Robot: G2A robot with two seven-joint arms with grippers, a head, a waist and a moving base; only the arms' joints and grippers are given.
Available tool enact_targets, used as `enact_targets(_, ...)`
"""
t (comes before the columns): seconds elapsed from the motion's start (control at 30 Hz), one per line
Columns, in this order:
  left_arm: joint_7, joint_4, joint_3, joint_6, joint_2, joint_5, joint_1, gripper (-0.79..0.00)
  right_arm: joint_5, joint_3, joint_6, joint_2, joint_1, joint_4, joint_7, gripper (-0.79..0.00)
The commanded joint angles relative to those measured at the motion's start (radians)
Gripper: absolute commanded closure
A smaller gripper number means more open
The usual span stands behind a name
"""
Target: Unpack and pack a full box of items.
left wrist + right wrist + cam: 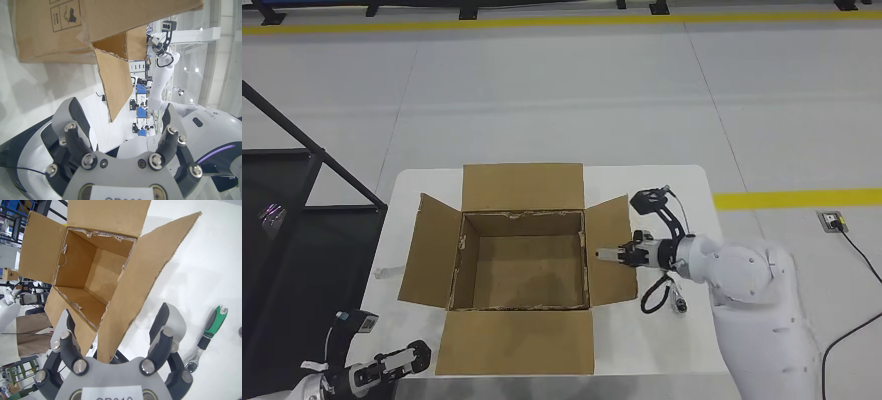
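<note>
The cardboard box stands open on the white desk with all four flaps folded outward. Inside, the floor and walls show as bare cardboard, with torn edges along the rim.

The right gripper is stretched out level from the robot's side, over the box's side flap. Its fingers are spread wide apart, and the flap's near corner runs down between them. Whether either finger touches the cardboard cannot be told. The box's open mouth lies straight ahead of the fingertips. Just outside the fingers, away from the box, a ratchet wrench with a green and black handle lies flat on the desk.

The left gripper sits low at the desk's near corner, beside the box's front flap. Its fingers are also spread, with nothing held. The box is well ahead of the fingertips, and one flap tip points toward the gap between them.
</note>
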Motion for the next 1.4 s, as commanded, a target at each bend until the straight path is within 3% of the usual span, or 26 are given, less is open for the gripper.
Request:
enact_targets(0.0,0.016,-0.009,0.000,0.001,-0.002,0.011,0.004,-0.785,0.016,-0.008,0.016,0.002,0.011,0.022,-0.004,-0.785)
enact_targets(0.8,0.006,-0.020,-0.027,-0.001,-0.015,-0.003,0.024,-0.785,0.081,-0.123,0.046,0.027,0.097,0.154,-0.068,-0.785)
enact_targets(1.07,0.014,-0.013,-0.039,-0.003,-0.020,-0.031,0.021,-0.785,-0.137,-0.070,0.076,0.061,-0.011,-0.016,-0.135,-0.785)
enact_targets(1.37,0.034,0.019,-0.057,0.005,-0.025,-0.043,0.006,-0.785,-0.202,0.057,0.069,0.094,-0.151,-0.156,-0.158,-0.785)
